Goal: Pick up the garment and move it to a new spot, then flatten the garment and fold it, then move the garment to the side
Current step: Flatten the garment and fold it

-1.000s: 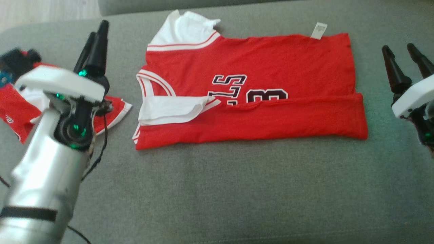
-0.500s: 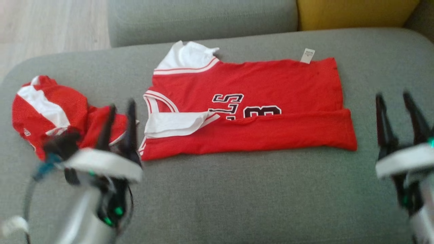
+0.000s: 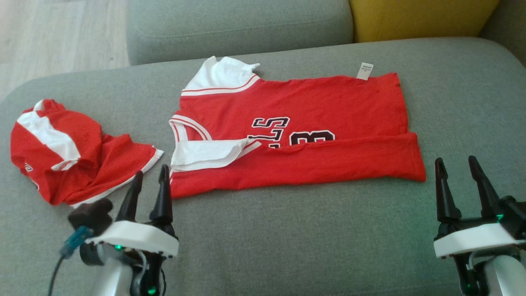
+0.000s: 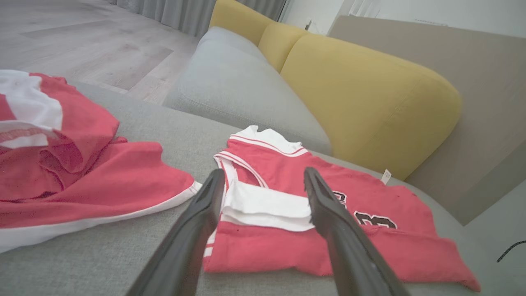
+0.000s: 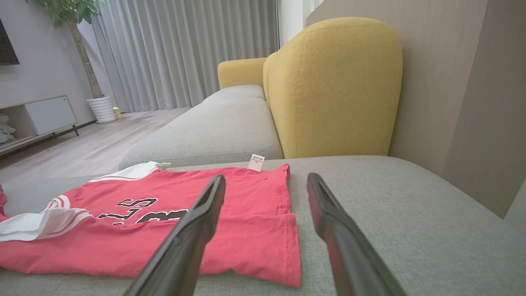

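Red jersey [image 3: 296, 135] — mid sofa seat [image 3: 287, 238], near third folded. Left gripper [image 3: 151, 171], right gripper [image 3: 456, 160]: jaws apart, empty — pinch far corners together, pull level

Home living room: grey-and-yellow sofa [image 5: 230, 123], long curtains [image 5: 185, 53], potted plant [image 5: 84, 61], wooden floor [image 5: 94, 148].

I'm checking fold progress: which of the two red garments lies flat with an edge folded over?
The lettered jersey in the middle, near edge folded over; the other garment, at the left, lies crumpled.
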Robot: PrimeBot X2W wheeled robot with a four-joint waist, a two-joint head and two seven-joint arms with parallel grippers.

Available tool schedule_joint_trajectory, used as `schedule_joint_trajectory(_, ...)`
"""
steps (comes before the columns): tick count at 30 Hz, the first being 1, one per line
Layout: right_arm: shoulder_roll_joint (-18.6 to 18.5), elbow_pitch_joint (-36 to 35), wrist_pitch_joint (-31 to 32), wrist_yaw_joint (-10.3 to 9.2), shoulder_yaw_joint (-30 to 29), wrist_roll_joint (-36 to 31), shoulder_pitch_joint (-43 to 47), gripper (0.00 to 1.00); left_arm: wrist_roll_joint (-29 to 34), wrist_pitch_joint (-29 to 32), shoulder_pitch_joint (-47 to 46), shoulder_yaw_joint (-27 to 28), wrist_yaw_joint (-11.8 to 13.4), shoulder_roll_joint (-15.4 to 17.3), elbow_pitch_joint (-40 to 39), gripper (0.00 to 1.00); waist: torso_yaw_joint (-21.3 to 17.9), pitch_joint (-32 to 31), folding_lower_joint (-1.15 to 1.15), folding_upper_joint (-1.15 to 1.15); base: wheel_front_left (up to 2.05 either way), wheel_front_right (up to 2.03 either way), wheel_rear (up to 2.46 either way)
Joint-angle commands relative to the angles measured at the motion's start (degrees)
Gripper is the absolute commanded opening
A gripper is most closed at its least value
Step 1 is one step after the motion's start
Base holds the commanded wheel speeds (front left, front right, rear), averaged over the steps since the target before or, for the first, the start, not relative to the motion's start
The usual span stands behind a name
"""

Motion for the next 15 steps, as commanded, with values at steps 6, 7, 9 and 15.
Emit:
schedule_joint_trajectory(6, -0.33, -2.46, -0.62, -0.05, 1.32, 0.22, -2.78, 1.00, 4.25, -0.04, -7.12, -1.25, 0.66, 0.22, 10.43, 1.00, -1.32, 1.91, 0.01, 0.00, 0.00, 0.00, 0.00)
schedule_joint_trajectory(7, -0.28, -2.54, -0.62, -0.05, 1.51, 0.23, -2.91, 1.00, 4.58, 0.20, -8.04, -1.44, 0.94, 0.33, 11.95, 1.00, -1.57, 2.28, 0.01, 0.00, 0.00, 0.00, 0.00)
schedule_joint_trajectory(9, -0.20, -2.61, -0.62, -0.05, 1.67, 0.28, -3.13, 1.00, 5.41, 0.78, -9.82, -1.79, 1.79, 0.72, 14.94, 1.00, -2.06, 2.95, 0.01, 0.00, 0.00, 0.00, 0.00)
schedule_joint_trajectory(15, 0.11, -2.92, -0.62, -0.05, 1.20, -0.17, -3.99, 1.00, 7.34, 1.95, -14.98, -1.57, 6.21, 1.87, 22.82, 1.00, -3.74, 4.81, 0.01, 0.00, 0.00, 0.00, 0.00)
